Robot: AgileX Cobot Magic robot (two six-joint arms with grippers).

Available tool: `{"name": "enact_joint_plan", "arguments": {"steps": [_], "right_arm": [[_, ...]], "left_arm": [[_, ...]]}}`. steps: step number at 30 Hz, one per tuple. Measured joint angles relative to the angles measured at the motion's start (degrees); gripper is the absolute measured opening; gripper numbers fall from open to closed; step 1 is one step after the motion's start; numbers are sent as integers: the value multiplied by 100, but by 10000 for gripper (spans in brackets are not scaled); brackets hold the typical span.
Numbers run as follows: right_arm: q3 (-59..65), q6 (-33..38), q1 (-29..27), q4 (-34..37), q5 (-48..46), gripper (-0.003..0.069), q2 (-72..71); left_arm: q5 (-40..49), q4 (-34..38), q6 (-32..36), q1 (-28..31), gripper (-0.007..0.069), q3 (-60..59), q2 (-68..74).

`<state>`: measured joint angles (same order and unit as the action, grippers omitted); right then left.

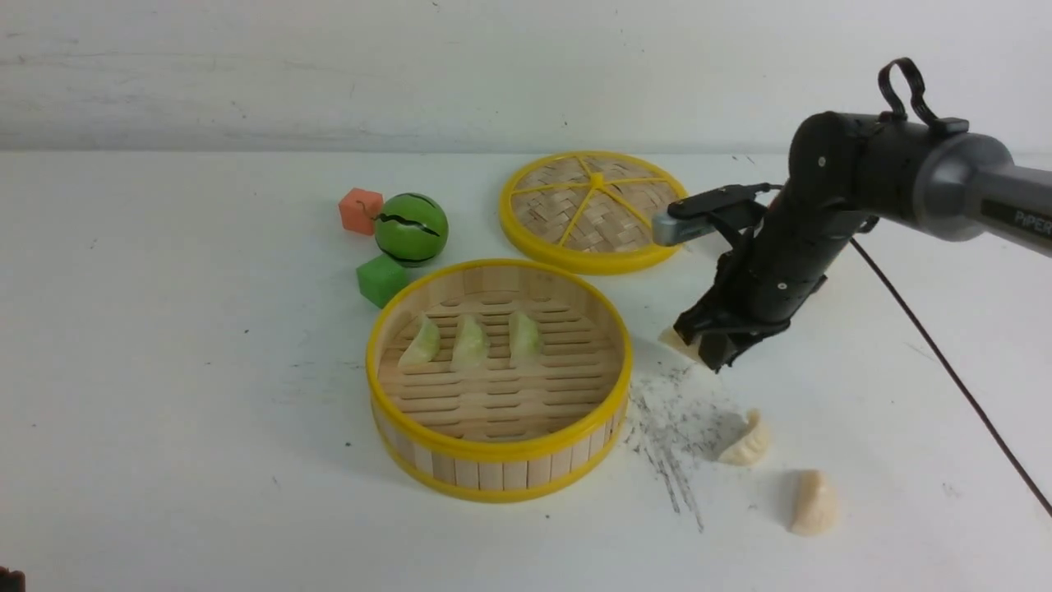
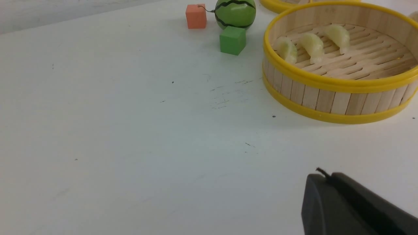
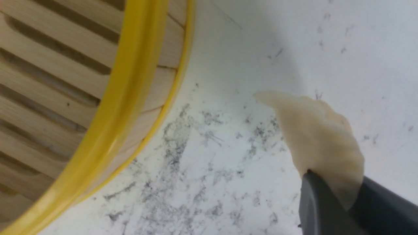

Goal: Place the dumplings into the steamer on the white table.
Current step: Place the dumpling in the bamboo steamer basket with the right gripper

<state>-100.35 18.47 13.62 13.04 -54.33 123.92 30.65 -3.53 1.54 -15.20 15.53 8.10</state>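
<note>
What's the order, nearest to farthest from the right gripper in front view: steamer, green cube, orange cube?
1. Steamer, just left of the right gripper, which holds a cream dumpling.
2. Green cube, by the steamer's far left rim.
3. Orange cube, farther back and left.

Bright, even light is falling from above, washing the tabletop [image 1: 164,370] nearly to glare. The steamer [image 1: 499,473] is casting only a soft shadow. My front view is looking slightly hazy. In my right wrist view, my right pincer [image 3: 343,202] and the cream dumpling [image 3: 320,137] are blurring, too close for focus.
</note>
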Motion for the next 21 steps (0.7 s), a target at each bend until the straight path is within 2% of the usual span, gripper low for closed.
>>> {"name": "enact_joint_plan", "arguments": {"steps": [7, 10, 14, 17, 21], "right_arm": [[5, -124, -10, 13, -63, 85, -355], [5, -159, -10, 272, -70, 84, -842], [5, -165, 79, 961, -80, 84, -1434], [51, -165, 451, 1144, -81, 84, -1552], [332, -165, 1228, 1118, 117, 83, -1457]], "left_arm": [[0, -5, -5, 0, 3, 0, 0], [0, -5, -5, 0, 6, 0, 0], [0, -5, -5, 0, 8, 0, 0], [0, -5, -5, 0, 11, 0, 0], [0, -5, -5, 0, 15, 0, 0]]}}
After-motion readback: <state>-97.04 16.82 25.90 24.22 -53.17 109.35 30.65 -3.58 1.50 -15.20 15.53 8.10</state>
